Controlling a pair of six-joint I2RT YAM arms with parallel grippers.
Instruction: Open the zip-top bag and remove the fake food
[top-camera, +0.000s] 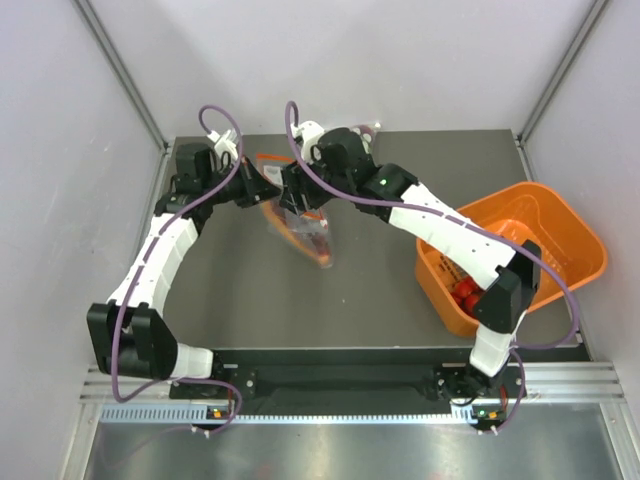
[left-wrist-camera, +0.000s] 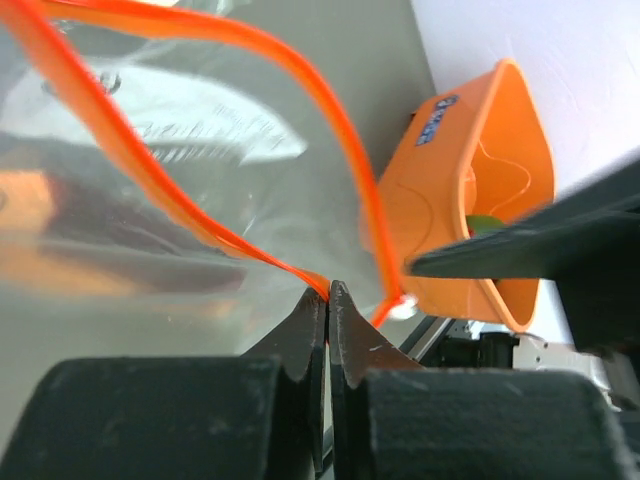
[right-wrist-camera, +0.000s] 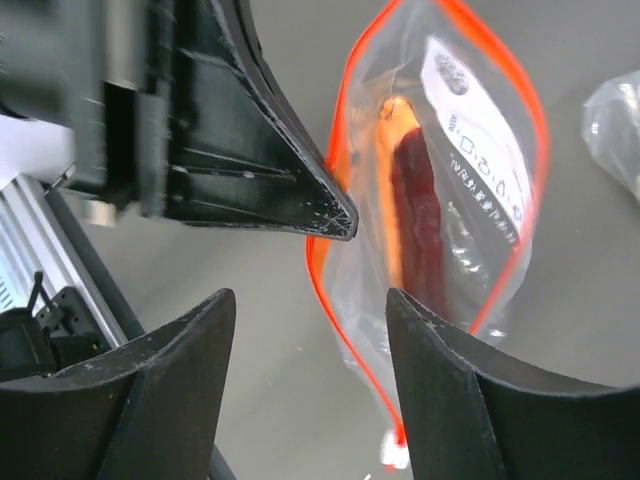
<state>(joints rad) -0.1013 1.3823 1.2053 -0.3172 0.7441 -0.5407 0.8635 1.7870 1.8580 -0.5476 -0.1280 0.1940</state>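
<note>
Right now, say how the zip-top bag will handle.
Probably floppy: the zip-top bag hangs bowed open, its strip pinched by the left gripper. Likely slippery: its film looks glossy. The fake food inside may shift its weight.

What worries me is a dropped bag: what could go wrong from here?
The left gripper pinches the zip-top bag only by its thin zip edge, so the bag could slip free. The right gripper, open beside the mouth, may clamp plastic film instead of the fake food, or bump the left fingers close by.
</note>
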